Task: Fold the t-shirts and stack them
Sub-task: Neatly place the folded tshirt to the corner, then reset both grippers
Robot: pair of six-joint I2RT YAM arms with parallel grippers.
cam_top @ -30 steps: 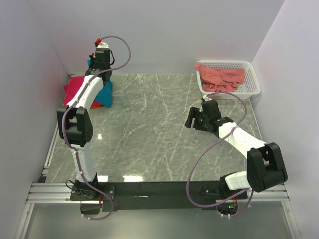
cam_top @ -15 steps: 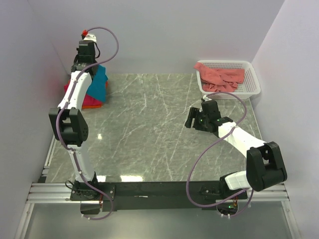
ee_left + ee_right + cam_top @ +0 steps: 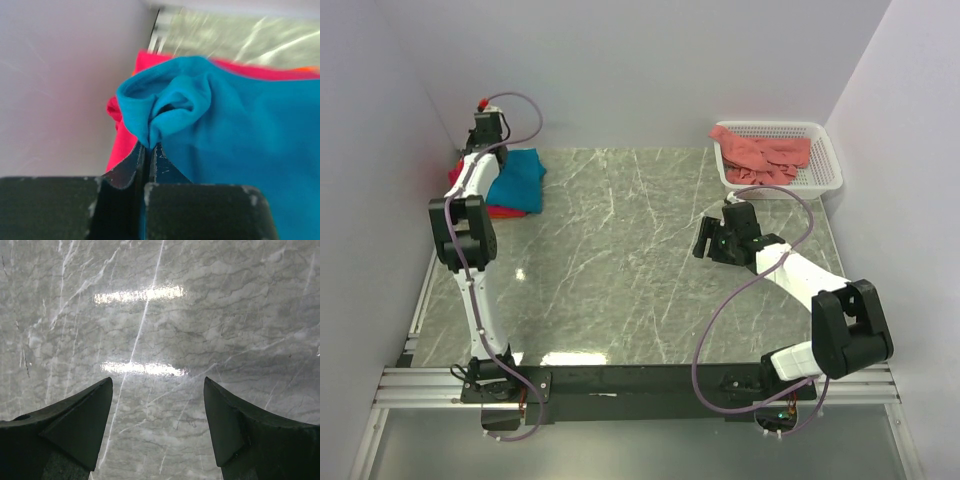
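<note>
Clamped in the closed left gripper [image 3: 148,150], the blue shirt [image 3: 240,125] should be squared over the ten-o'clock pink shirt [image 3: 150,59]; the right gripper [image 3: 157,405] is held wide, empty.

A table [image 3: 620,270] with a grey, white-veined marble-look top lies under the right gripper [image 3: 705,240] and stretches away to the left gripper [image 3: 483,135] at the far left corner. Plain pale walls close it in: a back wall [image 3: 640,70] beyond both grippers, a left wall [image 3: 370,200] just beside the left gripper, and a right wall [image 3: 920,200] outward of the right one. Bright patches of light [image 3: 137,294] gleam on the top ahead of the right gripper. A metal rail [image 3: 430,385] runs along the near edge, behind both.
</note>
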